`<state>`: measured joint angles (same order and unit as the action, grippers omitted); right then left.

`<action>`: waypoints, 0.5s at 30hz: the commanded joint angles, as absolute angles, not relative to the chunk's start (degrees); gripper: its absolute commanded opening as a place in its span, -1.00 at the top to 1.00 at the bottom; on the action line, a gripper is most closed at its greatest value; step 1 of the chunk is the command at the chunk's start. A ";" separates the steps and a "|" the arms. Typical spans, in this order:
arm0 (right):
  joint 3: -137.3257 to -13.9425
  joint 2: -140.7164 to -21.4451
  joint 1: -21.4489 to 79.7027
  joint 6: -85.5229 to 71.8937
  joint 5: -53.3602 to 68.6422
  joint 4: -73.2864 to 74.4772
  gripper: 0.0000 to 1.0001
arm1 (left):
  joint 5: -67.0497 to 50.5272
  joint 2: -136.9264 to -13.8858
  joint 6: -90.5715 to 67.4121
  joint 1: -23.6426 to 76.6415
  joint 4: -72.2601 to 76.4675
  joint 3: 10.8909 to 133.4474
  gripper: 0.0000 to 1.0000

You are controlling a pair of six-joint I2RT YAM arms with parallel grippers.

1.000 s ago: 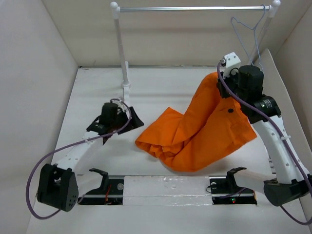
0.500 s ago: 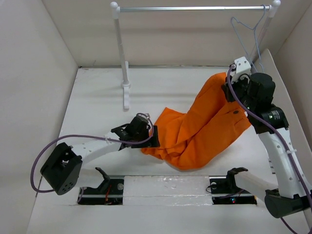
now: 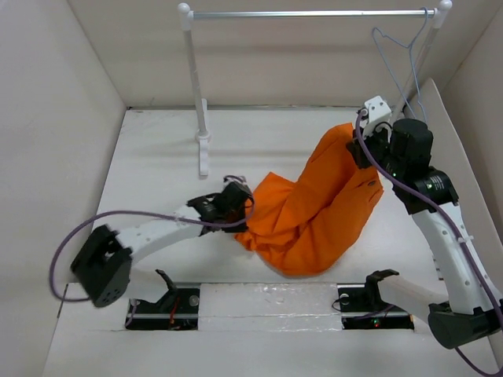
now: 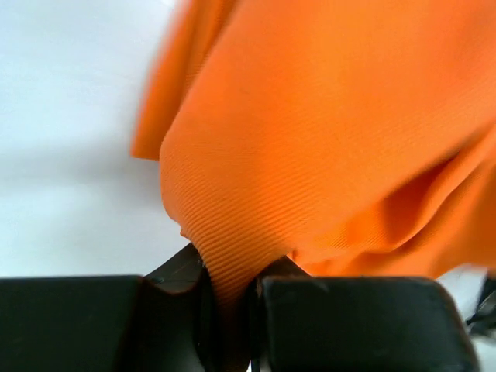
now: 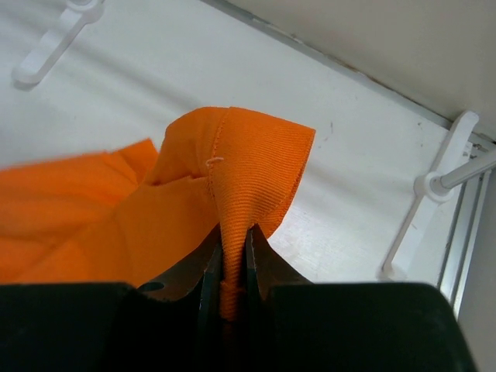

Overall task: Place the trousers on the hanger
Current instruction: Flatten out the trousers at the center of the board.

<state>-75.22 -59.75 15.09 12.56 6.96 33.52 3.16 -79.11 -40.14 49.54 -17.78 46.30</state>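
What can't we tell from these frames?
- Hanger: bottom hidden behind the right arm in the top view; outside both wrist views.
- Left hand: left wrist view is blurred, so how deep its pinch on the trousers goes is unclear; too small to tell in the top view.
- Right hand: fingertips hidden by the trousers in the top view.
- Trousers: bunched, waist and legs not separable in any view.
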 commanded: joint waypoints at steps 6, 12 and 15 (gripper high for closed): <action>-75.06 -51.07 18.37 10.82 7.82 48.49 1.00 | 24.42 -50.54 -35.69 27.17 -55.34 72.28 1.00; -70.14 -44.57 20.21 2.90 12.65 60.28 1.00 | 21.99 -55.54 -26.73 21.98 -65.48 86.30 1.00; -66.03 -43.33 20.21 2.63 7.76 60.83 1.00 | 24.42 -58.78 -27.60 21.97 -64.52 84.83 1.00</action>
